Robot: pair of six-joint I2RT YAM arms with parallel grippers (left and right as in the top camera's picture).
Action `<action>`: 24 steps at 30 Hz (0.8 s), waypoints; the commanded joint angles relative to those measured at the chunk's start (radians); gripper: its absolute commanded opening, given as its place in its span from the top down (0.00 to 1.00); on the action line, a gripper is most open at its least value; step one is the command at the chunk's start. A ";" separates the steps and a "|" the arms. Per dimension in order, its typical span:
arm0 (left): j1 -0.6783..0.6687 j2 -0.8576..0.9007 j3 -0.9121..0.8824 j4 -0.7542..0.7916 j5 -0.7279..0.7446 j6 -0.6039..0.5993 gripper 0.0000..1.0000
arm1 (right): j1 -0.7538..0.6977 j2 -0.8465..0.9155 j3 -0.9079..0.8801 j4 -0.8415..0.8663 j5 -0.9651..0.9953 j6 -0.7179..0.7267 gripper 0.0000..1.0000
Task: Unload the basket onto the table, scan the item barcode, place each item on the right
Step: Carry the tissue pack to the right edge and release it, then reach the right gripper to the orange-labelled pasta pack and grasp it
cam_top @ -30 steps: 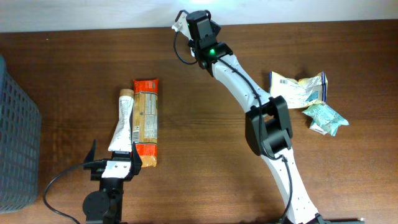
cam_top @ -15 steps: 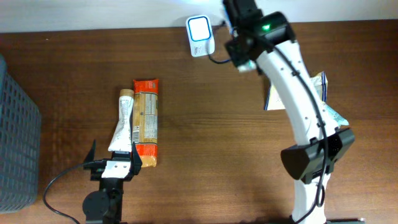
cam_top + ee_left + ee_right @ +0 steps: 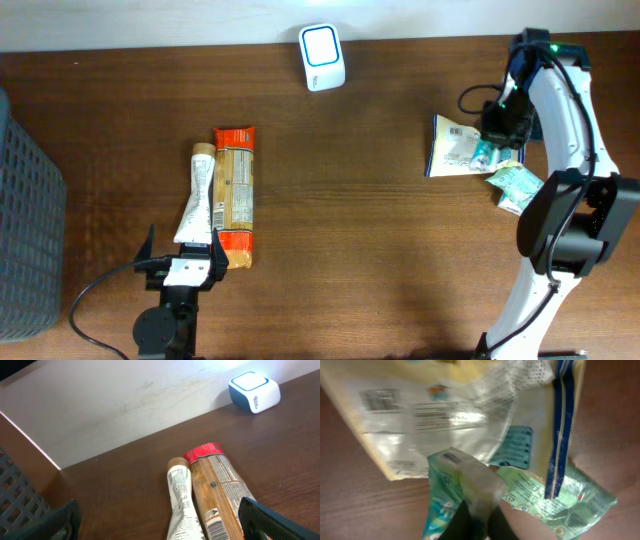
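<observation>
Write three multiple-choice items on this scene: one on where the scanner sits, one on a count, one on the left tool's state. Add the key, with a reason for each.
1. Where is the scanner?
A. On the table near its far edge, apart from every package
B. At its near edge
C. On the floor

2. How many items lie side by side in front of the left tool?
A. One
B. Two
C. Four

3. The left tool is:
A. shut on a package
B. shut on nothing
C. open and empty

Key:
1 A, since the overhead view shows it alone by the far edge.
2 B, since a tube and an orange package lie alongside each other there.
3 C, since its fingers stand wide apart with nothing between them.
</observation>
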 commanded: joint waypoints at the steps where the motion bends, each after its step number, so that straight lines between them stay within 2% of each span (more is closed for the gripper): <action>1: 0.005 -0.005 -0.005 -0.001 0.004 0.012 0.01 | 0.000 -0.001 -0.001 0.003 -0.074 0.019 0.22; 2: 0.005 -0.005 -0.005 -0.001 0.004 0.012 0.01 | 0.003 -0.001 0.016 0.003 -0.134 0.018 0.16; 4: 0.005 -0.005 -0.005 -0.001 0.004 0.012 0.01 | 0.016 -0.001 0.053 -0.001 -0.251 -0.018 0.12; 6: 0.005 -0.005 -0.005 -0.001 0.004 0.012 0.01 | 0.037 -0.001 0.085 -0.004 -0.263 -0.023 0.08; 10: 0.005 -0.005 -0.005 -0.001 0.004 0.013 0.01 | 0.114 -0.001 0.118 0.005 -0.335 -0.023 0.07; 13: 0.005 -0.005 -0.005 -0.001 0.004 0.012 0.01 | 0.235 0.006 0.116 0.105 -0.515 -0.022 0.07; 15: 0.005 -0.005 -0.005 -0.001 0.004 0.012 0.01 | 0.307 0.007 0.114 0.180 -0.548 -0.002 0.07; 18: 0.005 -0.005 -0.005 -0.001 0.004 0.012 0.01 | 0.445 0.010 0.098 0.343 -0.539 0.084 0.07; 20: 0.005 -0.005 -0.005 -0.001 0.004 0.012 0.01 | 0.563 0.029 0.098 0.454 -0.477 0.166 0.01; 21: 0.005 -0.005 -0.005 -0.001 0.004 0.012 0.01 | 0.596 0.040 0.098 0.483 -0.451 0.188 0.01; 24: 0.005 -0.005 -0.005 -0.001 0.004 0.012 0.01 | 0.706 0.090 0.098 0.568 -0.390 0.196 0.01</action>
